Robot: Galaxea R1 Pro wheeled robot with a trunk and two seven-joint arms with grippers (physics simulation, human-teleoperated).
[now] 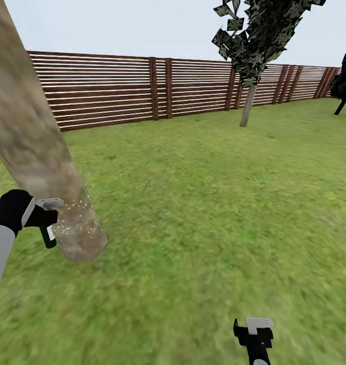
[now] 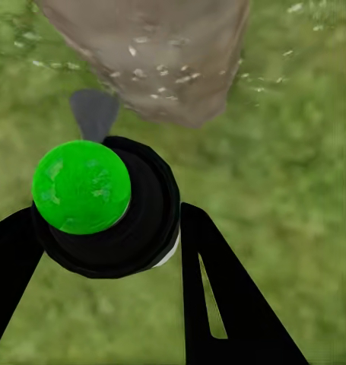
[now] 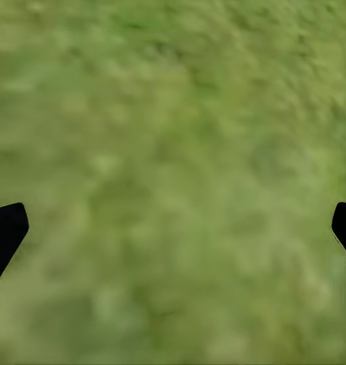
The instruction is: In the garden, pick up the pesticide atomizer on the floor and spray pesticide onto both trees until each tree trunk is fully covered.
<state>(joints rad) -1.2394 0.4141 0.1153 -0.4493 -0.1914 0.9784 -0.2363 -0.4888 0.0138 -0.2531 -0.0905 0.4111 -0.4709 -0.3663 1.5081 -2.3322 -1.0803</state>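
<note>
The pesticide atomizer (image 1: 49, 236) is pinched in the left claw (image 1: 41, 219), at the lower left of the head view, just beside the base of the near tree trunk (image 1: 36, 147). Its long axis is seen running roughly upright there, the dark body hanging below the claw. In the left wrist view the atomizer (image 2: 104, 205) is seen end-on, a green cap facing the camera, a finger (image 2: 226, 296) against each side, and pale specks are scattered on the trunk (image 2: 157, 53). The right claw (image 1: 254, 332) is spread over bare grass (image 3: 173, 182). Open lawn (image 1: 218, 192) lies between the robot, the far tree (image 1: 254, 56) and the slatted fence (image 1: 122, 91)
</note>
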